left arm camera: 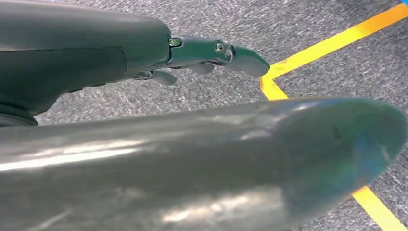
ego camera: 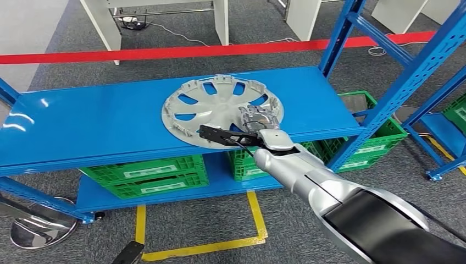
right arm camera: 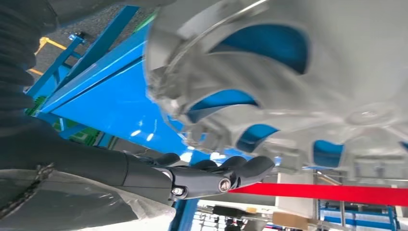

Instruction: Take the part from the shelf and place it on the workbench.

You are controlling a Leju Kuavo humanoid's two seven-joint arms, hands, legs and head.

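Note:
A silver hubcap (ego camera: 220, 110) lies flat on the blue shelf's top board (ego camera: 99, 118), its near rim just past the front edge. My right hand (ego camera: 257, 120) reaches in from the lower right, and its fingers lie stretched over the hubcap's near right part. In the right wrist view the dark fingers (right arm camera: 221, 175) are straight beside the hubcap's clipped rim (right arm camera: 269, 96), and no closed grip shows. My left hand (left arm camera: 216, 50) hangs low over the grey carpet with straight fingers and holds nothing; its dark tip (ego camera: 129, 254) pokes in at the head view's bottom.
Green crates (ego camera: 154, 173) stand on the shelf's lower board. Blue uprights (ego camera: 409, 77) rise at the right, with another green crate (ego camera: 379, 137) beside them. Yellow tape (ego camera: 255, 217) marks the floor in front, red tape (ego camera: 165, 53) runs behind. A round metal base (ego camera: 35, 225) sits at lower left.

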